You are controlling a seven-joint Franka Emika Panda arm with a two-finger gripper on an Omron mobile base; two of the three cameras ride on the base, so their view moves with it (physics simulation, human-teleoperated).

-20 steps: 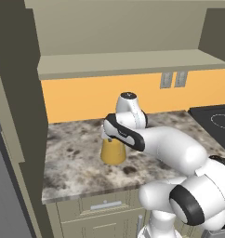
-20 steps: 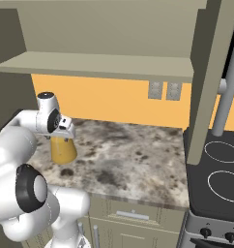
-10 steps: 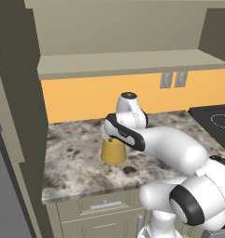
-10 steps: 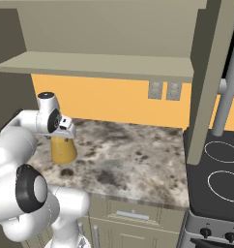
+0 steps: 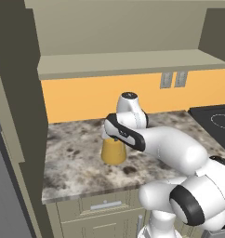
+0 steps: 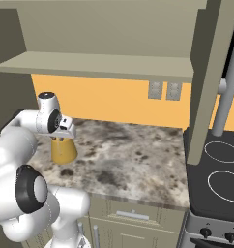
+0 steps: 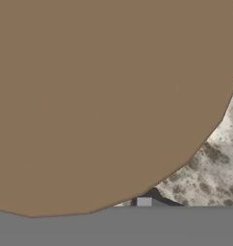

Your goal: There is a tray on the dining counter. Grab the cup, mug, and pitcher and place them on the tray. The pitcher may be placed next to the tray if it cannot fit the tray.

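Observation:
The pitcher (image 5: pixel 113 151) (image 6: pixel 64 151), a conical carafe of orange-yellow liquid, stands upright on a speckled marble counter (image 5: pixel 72 162) over drawers. My gripper (image 5: pixel 112 138) (image 6: pixel 61 137) reaches straight down onto its top, and the finger tips show just below the hand. In the hand view the round brown lid (image 7: pixel 104 96) lies right under the camera, with one finger tip (image 7: pixel 146 202) at its lower edge. How the jaws stand around the neck I cannot tell. The tray, cup, mug and dining counter are out of view.
A shelf (image 5: pixel 128 62) (image 6: pixel 99 65) hangs over the counter, above an orange back wall with outlets (image 5: pixel 174 79) (image 6: pixel 162 90). A black stove top (image 6: pixel 218 167) (image 5: pixel 216 118) adjoins the counter on the right. A dark tall cabinet (image 5: pixel 14 116) bounds the left side.

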